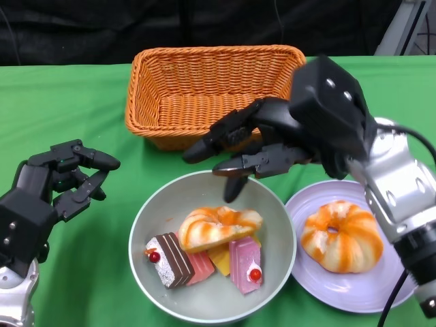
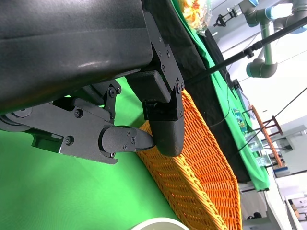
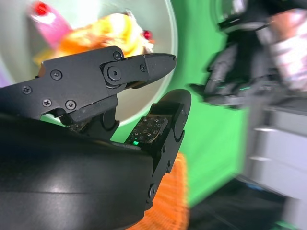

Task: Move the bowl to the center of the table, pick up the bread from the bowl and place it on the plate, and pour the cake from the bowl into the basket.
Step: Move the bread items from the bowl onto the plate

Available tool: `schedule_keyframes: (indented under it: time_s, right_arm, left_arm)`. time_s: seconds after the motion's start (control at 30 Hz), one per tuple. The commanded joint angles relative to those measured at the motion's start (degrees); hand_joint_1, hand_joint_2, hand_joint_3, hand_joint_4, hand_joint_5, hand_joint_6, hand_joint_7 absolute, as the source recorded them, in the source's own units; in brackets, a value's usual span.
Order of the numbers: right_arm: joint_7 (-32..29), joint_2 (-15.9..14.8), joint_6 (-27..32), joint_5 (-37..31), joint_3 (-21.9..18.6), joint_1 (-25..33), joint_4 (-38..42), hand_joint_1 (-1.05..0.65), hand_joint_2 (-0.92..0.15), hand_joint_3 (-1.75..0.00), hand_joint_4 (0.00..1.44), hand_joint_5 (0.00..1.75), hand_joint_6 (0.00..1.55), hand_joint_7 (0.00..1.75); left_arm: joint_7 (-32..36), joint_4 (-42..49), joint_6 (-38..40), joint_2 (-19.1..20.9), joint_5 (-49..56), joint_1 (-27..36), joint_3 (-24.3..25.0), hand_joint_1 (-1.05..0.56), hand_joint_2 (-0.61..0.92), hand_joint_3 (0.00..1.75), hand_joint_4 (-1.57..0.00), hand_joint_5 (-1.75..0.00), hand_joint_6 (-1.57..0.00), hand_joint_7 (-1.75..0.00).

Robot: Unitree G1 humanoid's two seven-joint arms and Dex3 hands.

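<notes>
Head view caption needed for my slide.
Right hand hovers open above bowl of bread and cakes.

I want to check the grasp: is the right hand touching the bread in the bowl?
Apart. Head view: the right hand hovers above the bowl's far rim, grey bowl visible before the bread.

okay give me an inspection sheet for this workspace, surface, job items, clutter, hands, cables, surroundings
Surface: green cloth over the table.
Job's things: grey bowl near centre, holding one orange-striped bread and cake pieces; a second bread lies on the plate; wicker basket behind the bowl, nothing seen inside.
Clutter: nothing seen.
Hands: right hand above the bowl's far rim, holding nothing; left hand beside the bowl, holding nothing, fingers nearly closed.
Cables: black cable along the right forearm.
Surroundings: black backdrop; the left wrist view shows other robot arms.
</notes>
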Motion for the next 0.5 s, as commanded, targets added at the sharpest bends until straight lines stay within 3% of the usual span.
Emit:
schedule_keyframes:
  time_s: [0.03, 0.1, 0.2, 0.33, 0.5]
  right_arm:
    - [-2.22, -1.81, -10.39, -2.71, 1.15, 1.97, -0.37, -0.51, -0.92, -0.12, 0.81, 0.44, 0.83, 0.0]
    - [-4.5, -2.99, -19.73, -5.89, 2.54, 3.2, -0.16, -0.54, -0.92, -0.11, 0.83, 0.34, 0.81, 0.0]
    - [-6.91, -3.71, -27.92, -8.18, 3.28, 4.22, 1.26, -0.53, -0.92, -0.04, 0.88, 0.25, 0.79, 0.0]
    - [-7.03, -5.95, -31.32, -10.66, 4.24, 5.15, -0.12, -0.61, -0.92, -0.04, 0.76, 0.13, 0.71, 0.0]
    - [-8.42, -9.08, -31.45, -15.1, 5.33, 7.56, -6.47, -0.74, -0.92, -0.05, 0.64, 0.04, 0.6, 0.0]
  left_arm:
    - [-1.64, 0.24, 0.64, 0.59, -1.3, -0.33, 0.53, -0.18, 0.92, 0.32, -0.76, -1.45, -0.9, -0.8]
    - [-2.04, 0.3, 0.69, 0.59, -1.5, -0.36, 0.66, -0.18, 0.92, 0.33, -0.78, -1.37, -0.89, -0.8]
    - [-1.88, 0.32, 0.63, 0.54, -1.49, -0.34, 0.73, -0.17, 0.92, 0.33, -0.81, -1.32, -0.9, -0.8]
    - [-1.8, 0.32, 0.59, 0.3, -1.81, -0.4, 0.68, -0.16, 0.92, 0.32, -0.84, -1.3, -0.92, -0.81]
    - [-1.27, 0.44, 0.42, 0.34, -1.39, -0.51, 0.49, -0.15, 0.92, 0.32, -0.86, -1.29, -0.92, -0.81]
